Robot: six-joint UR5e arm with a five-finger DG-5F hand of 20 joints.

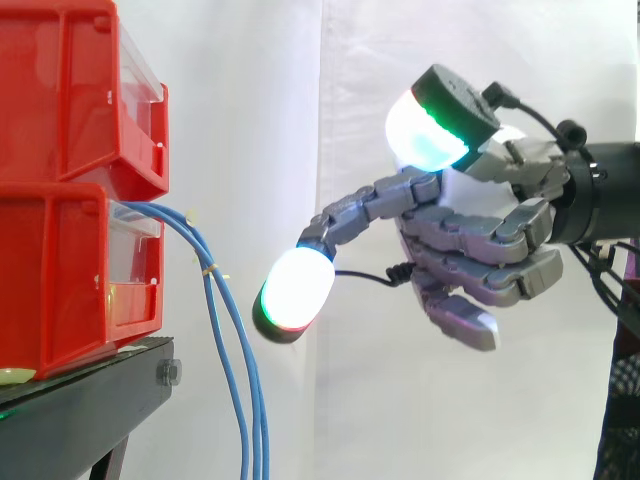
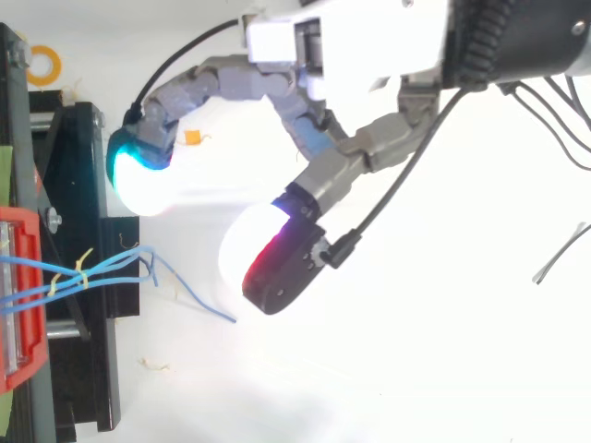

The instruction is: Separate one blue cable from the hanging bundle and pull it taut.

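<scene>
Hand (image 1: 470, 215): spreading open, holding nothing; 1 fingertip (image 1: 297, 290) reaching forward.
Blue cable bundle (image 1: 210, 285): hanging from the lower red bin (image 1: 60, 270), lying just beside that fingertip and not touching it.
Long axis: running near vertical.
Surface: black stand (image 1: 90, 390) carrying the bins.
Room: white curtain (image 1: 260, 100) hanging behind; free space lying below the hand.

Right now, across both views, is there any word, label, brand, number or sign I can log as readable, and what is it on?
None: no text can be read in either view.
The red bins, the blue cables, the black stand and the hand show no lettering, number or sign.
</scene>
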